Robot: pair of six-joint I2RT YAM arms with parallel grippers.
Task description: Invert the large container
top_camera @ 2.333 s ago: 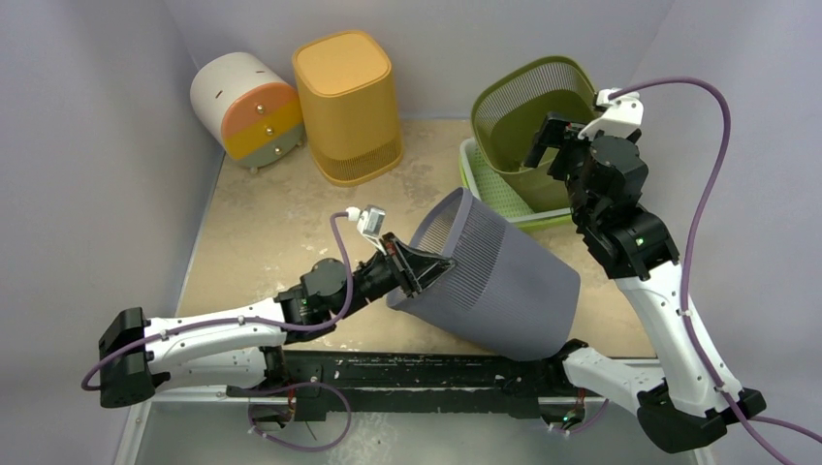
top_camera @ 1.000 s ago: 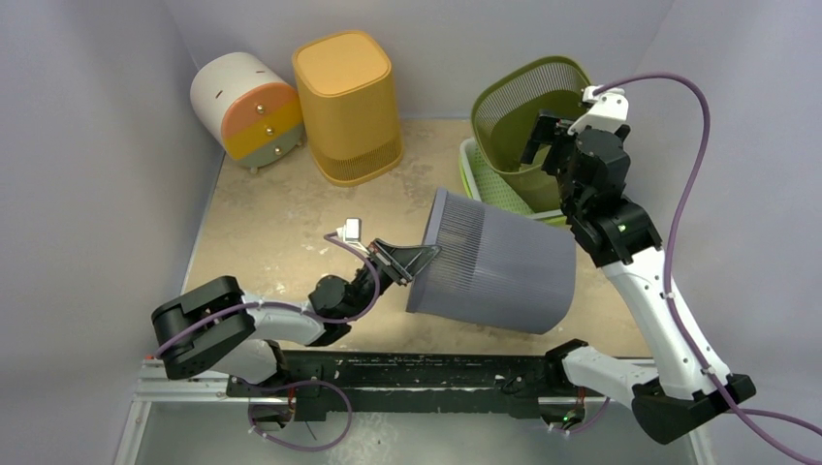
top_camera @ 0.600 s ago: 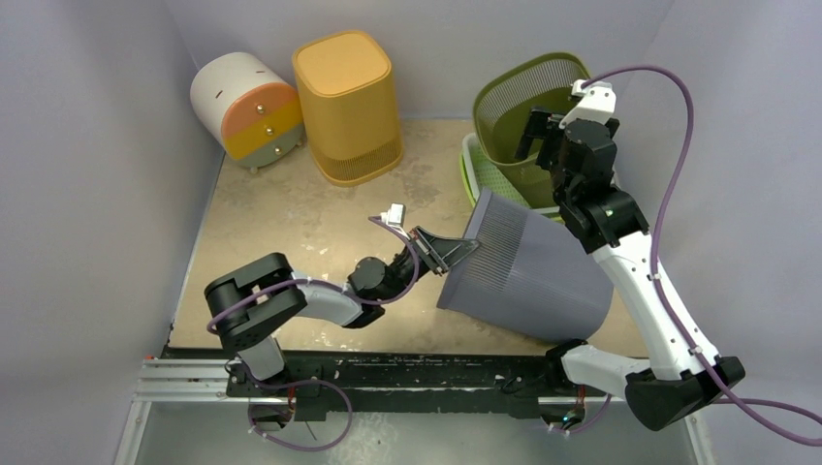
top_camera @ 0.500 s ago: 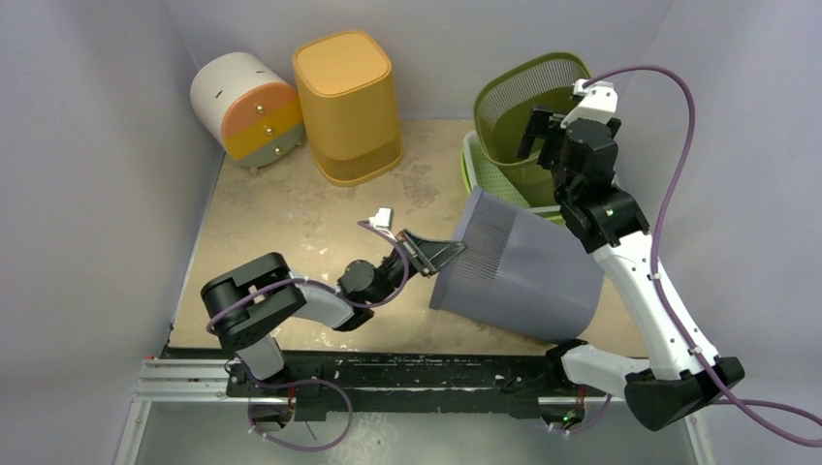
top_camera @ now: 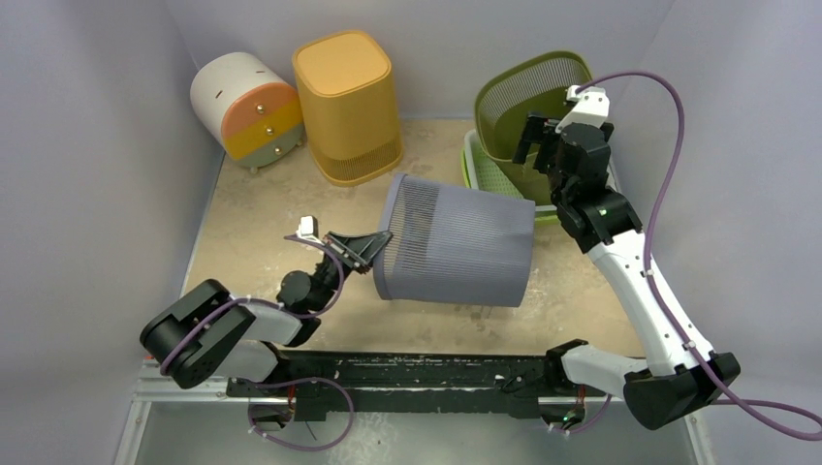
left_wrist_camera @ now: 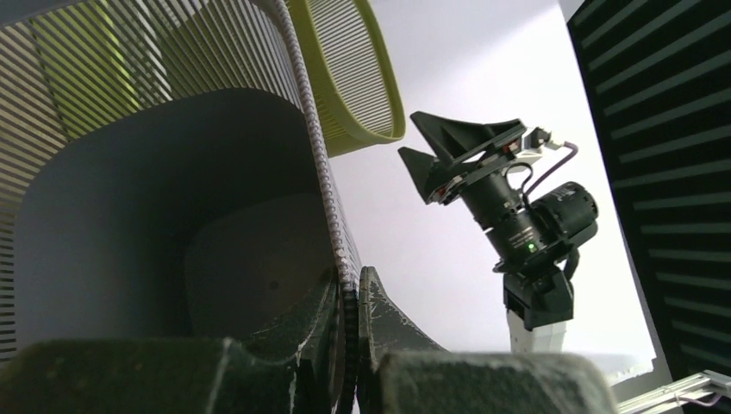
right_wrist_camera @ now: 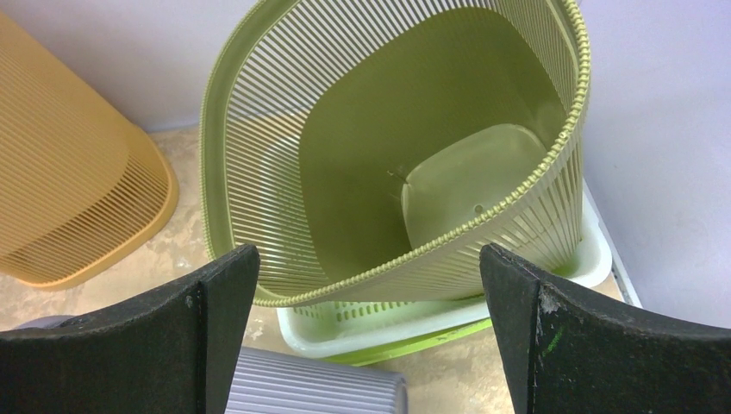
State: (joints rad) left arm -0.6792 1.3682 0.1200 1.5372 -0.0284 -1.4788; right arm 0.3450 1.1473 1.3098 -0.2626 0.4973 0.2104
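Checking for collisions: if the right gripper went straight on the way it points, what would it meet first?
Likely the green basket, its near rim or inner wall; the open right gripper frames it, though depth is unclear.

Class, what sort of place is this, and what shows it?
Probably a robot test booth: plain walls box in a small table, two arms bolted at its edge, a grey bin and a yellow bin as props.

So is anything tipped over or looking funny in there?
Yes. The big grey basket lies on its side in the middle of the table, its rim pinched by the left gripper. At the back right, the green basket leans crookedly in a pale tray.
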